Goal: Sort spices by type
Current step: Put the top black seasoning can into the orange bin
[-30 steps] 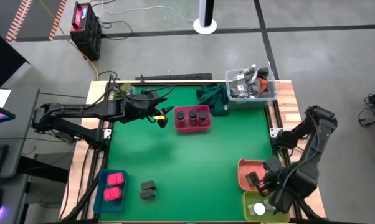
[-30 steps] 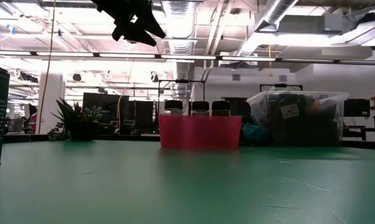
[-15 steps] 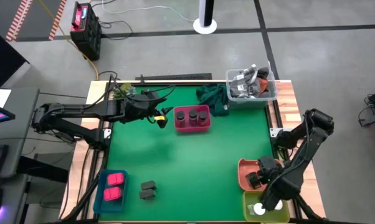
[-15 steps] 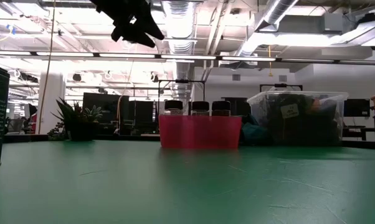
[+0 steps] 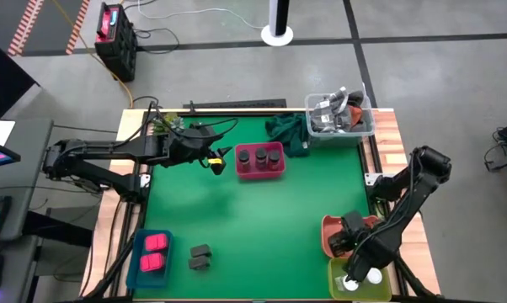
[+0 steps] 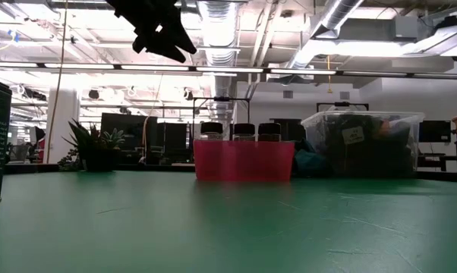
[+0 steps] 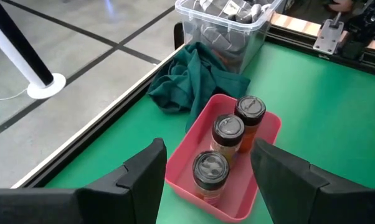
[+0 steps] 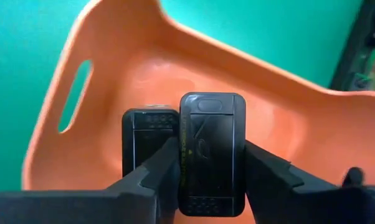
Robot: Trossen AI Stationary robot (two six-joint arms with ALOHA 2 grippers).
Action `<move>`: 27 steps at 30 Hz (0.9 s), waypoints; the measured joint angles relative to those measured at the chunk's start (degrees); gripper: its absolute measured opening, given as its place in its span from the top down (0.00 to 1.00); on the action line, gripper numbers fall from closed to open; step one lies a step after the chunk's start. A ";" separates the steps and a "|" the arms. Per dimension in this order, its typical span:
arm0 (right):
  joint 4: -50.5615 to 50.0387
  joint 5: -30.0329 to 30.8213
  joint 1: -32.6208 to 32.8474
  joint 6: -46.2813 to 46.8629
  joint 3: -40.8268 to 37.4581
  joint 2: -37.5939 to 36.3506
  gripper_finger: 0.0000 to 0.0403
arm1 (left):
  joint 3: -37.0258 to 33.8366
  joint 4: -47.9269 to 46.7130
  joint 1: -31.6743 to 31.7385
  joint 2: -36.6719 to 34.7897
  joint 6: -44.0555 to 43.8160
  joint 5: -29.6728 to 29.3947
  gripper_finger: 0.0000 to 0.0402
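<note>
Over the orange tray [image 8: 175, 68], the right gripper [image 8: 206, 180] clamps one dark grey box [image 8: 211, 152] beside another already inside; next, lower and release. The left gripper [image 7: 206, 168], fingers apart and empty, waits raised to the left of the pink tray's brown jars [image 7: 228, 134].

**Robotics lab in an open industrial hall**

A lab setting is indicated by exposed ceiling ducts [image 6: 221, 19], strip lighting, a polished concrete floor [image 5: 422, 76] marked with dark lines, cabling, and a green-topped test table [image 5: 253, 219] framed in wood.
</note>
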 joint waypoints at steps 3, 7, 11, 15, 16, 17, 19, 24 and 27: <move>-1.95 -0.02 -0.90 -0.34 -0.13 0.11 0.52 | 0.00 -0.02 0.00 0.00 0.01 0.01 0.45; -1.56 -0.08 -2.08 -0.93 -0.21 0.17 0.44 | 0.00 0.01 0.00 0.00 0.03 0.01 0.45; -0.67 -0.20 -2.77 -0.93 -0.21 0.17 0.37 | 0.00 0.02 0.00 0.00 0.03 0.03 0.45; 0.34 -0.15 -2.77 -0.70 -0.19 0.07 0.33 | 0.00 0.02 0.00 0.00 0.09 0.05 0.45; 0.64 -0.15 -2.77 -0.67 -0.19 -0.18 0.33 | 0.00 0.01 0.00 0.00 0.33 0.06 0.45; 1.12 -0.15 -2.77 -0.69 -0.17 -0.46 0.33 | 0.00 0.00 0.00 0.00 0.68 0.06 0.45; 1.74 -0.08 -2.79 -0.69 -0.05 -1.32 0.33 | 0.00 0.00 0.00 0.00 1.17 0.06 0.45; 2.11 -0.04 -2.80 -0.69 -0.05 -4.81 0.33 | 0.00 0.02 0.00 0.00 1.15 0.12 0.45; 1.29 -0.04 -2.80 -0.71 -0.05 -7.01 0.33 | 0.00 0.00 0.00 0.00 1.08 0.21 0.45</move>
